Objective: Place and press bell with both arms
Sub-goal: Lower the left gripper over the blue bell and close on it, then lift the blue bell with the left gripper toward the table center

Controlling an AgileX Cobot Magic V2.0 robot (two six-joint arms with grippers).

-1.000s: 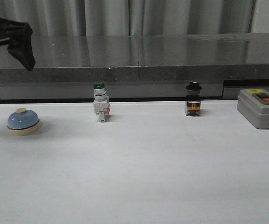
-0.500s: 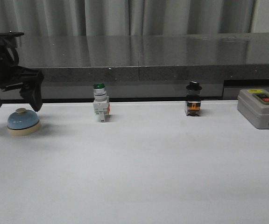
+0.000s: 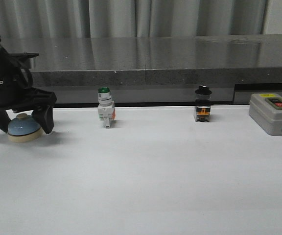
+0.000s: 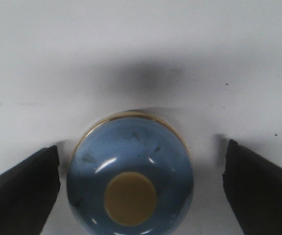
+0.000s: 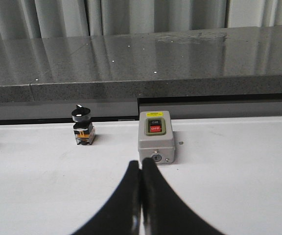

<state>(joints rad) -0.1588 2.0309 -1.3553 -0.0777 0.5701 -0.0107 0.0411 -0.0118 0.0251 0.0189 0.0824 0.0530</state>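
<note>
Bell (image 4: 131, 178) sits ungrasped between wide left gripper (image 3: 21, 122) fingers (image 4: 21, 188); right gripper (image 5: 141, 196) pinched empty. Placing, pressing remain.

light-blue bell (image 4: 131, 176) (cream button), black claw (image 3: 21, 122), white table (image 3: 155, 181)

Your left gripper (image 3: 22, 122) is lowered at the far left with its fingers (image 4: 21, 188) spread wide, while your right gripper (image 5: 141, 196) has its fingers pressed together.
</note>
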